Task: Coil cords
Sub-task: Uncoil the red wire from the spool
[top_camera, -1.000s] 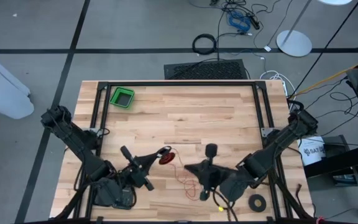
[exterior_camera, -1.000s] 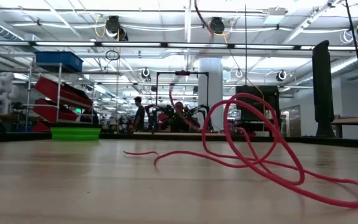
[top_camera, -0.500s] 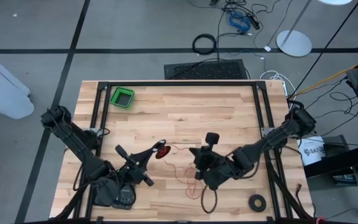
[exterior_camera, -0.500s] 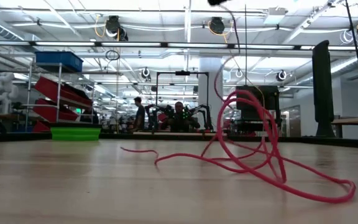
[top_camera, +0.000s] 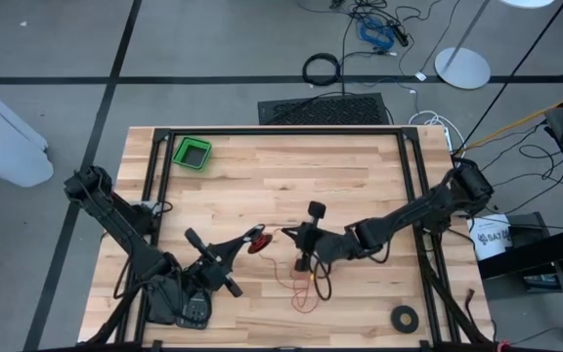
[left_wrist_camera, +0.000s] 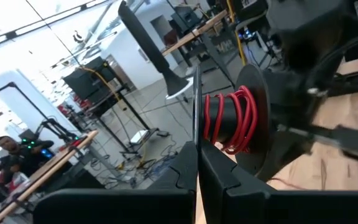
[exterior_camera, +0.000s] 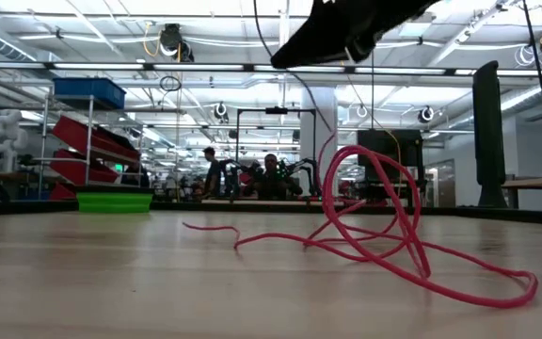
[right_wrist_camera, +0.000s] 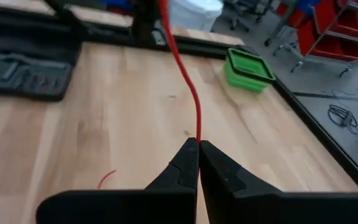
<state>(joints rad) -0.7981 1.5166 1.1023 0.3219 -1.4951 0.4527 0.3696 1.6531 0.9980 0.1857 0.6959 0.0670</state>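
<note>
Cords [exterior_camera: 384, 235] red, loose on table [top_camera: 360, 186], right jaws pinching strand, left jaws pressed together

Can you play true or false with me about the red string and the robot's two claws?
1. The right gripper is pinching the red cord. True.
2. The green bin has the cord inside it. False: the bin sits apart near the table's far left corner, and the cord lies loose in the middle of the table.
3. Some cord is wound around a dark spool in front of the left gripper. True.
4. The left gripper is wide open. False: its fingers are shut together.
5. The black tape ring hangs on the right arm. False: it lies flat on the table near the right front corner.
</note>
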